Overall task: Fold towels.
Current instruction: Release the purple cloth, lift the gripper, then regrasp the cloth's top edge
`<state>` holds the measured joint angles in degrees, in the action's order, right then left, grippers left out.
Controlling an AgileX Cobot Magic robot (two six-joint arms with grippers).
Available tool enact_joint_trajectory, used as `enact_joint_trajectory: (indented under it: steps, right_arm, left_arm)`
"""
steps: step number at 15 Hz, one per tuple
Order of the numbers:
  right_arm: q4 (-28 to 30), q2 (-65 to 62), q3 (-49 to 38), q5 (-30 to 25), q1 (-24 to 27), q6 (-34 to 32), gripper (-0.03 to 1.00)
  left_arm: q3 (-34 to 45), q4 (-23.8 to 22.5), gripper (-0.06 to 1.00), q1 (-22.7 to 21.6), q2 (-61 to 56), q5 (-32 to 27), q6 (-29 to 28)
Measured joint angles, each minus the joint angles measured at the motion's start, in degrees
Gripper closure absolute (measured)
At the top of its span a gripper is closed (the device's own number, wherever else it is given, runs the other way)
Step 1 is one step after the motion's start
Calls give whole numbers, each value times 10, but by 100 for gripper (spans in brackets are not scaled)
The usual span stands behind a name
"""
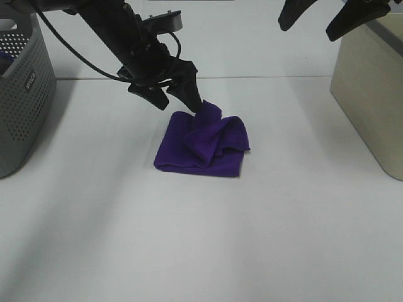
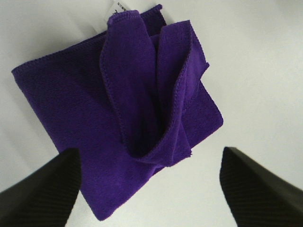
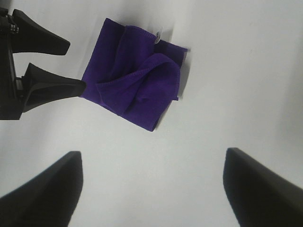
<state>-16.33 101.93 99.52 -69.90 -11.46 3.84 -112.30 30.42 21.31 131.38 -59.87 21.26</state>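
Note:
A deep purple towel (image 1: 201, 141) lies on the white table, folded into a rough square with a loose, bunched flap on top (image 2: 142, 94). Its small white tag (image 2: 116, 7) shows at one edge (image 3: 159, 34). My left gripper (image 1: 178, 100) is open just behind the towel's back left corner, and one fingertip (image 3: 80, 86) is at the cloth's edge. Nothing is held between its fingers (image 2: 42, 194). My right gripper (image 1: 310, 28) hangs open high at the back right, well clear of the towel (image 3: 135, 80), with its fingers (image 3: 260, 184) spread wide.
A grey perforated basket (image 1: 25, 94) stands at the left edge of the table. A beige bin (image 1: 371, 88) stands at the right. The bare white tabletop (image 1: 201, 239) stretches in front of the towel.

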Motion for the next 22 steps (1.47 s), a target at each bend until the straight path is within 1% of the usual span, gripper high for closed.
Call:
enact_joint_trajectory:
  steps: [2, 3, 4, 5, 6, 11, 15, 16, 17, 18, 19, 20, 22]
  right_arm:
    - [0, 0, 0, 0, 0, 0, 17]
    - [0, 0, 0, 0, 0, 0, 17]
    - [0, 0, 0, 0, 0, 0, 17]
    - [0, 0, 0, 0, 0, 0, 17]
    - [0, 0, 0, 0, 0, 0, 17]
    - [0, 0, 0, 0, 0, 0, 17]
    - [-1, 0, 0, 0, 0, 0, 17]
    - [-1, 0, 0, 0, 0, 0, 17]
    - [-2, 0, 0, 0, 0, 0, 17]
    - [-2, 0, 0, 0, 0, 0, 17]
    - [-2, 0, 0, 0, 0, 0, 17]
    - [-2, 0, 0, 0, 0, 0, 17]
    - [-2, 0, 0, 0, 0, 0, 17]
  left_arm:
    - [0, 10, 20, -1, 10, -3, -9]
    - [0, 23, 20, -2, 25, -4, -9]
    - [0, 65, 20, -4, 55, -4, -2]
    - [0, 65, 20, -4, 55, -4, -2]
    - [0, 85, 20, -4, 77, 2, 0]
    - [0, 128, 20, -4, 103, 4, 9]
    - [0, 207, 20, -1, 105, 7, 40]
    - [0, 225, 20, 4, 105, 13, 50]
    - [0, 253, 20, 13, 105, 20, 66]
    - [0, 287, 20, 23, 105, 22, 96]
    - [0, 328, 20, 50, 105, 31, 151]
    - [0, 328, 20, 50, 105, 31, 151]
    - [0, 335, 20, 73, 105, 51, 180]
